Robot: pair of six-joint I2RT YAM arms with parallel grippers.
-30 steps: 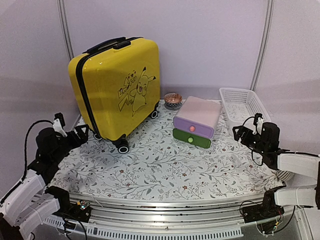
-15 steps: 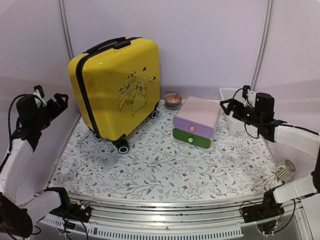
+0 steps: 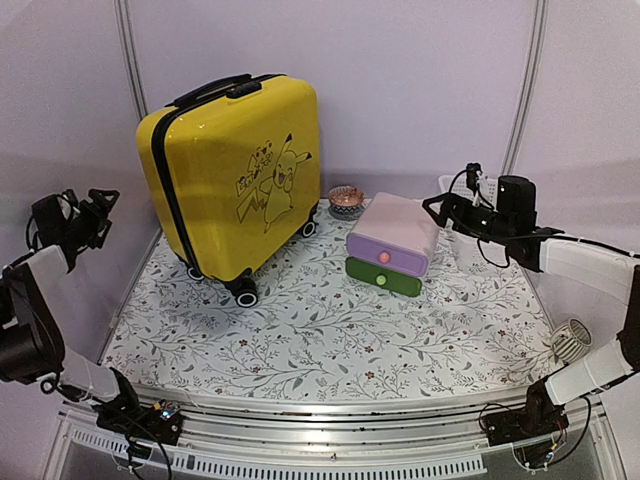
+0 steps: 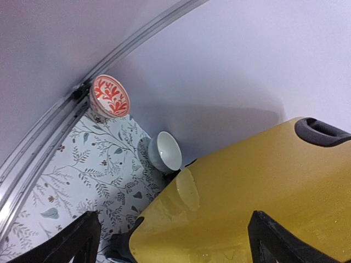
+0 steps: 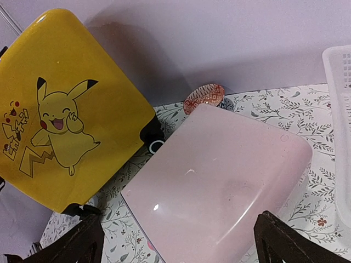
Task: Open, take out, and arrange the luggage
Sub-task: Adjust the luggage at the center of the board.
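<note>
Both the left gripper (image 3: 98, 213) and right gripper (image 3: 437, 212) are held open, empty; the white basket (image 5: 338, 76) is seen only in part.

The top camera sits high behind me, facing twelve o'clock. My left wrist camera, at nine o'clock, looks close onto the luggage (image 4: 247, 181). My right, at three o'clock, looks over the pink drawer box (image 5: 219, 181). All three share the luggage.

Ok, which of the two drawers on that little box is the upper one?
The purple drawer, with the pink knob, directly under the box and its pink top. The green drawer sits beneath it. Both look shut.
</note>
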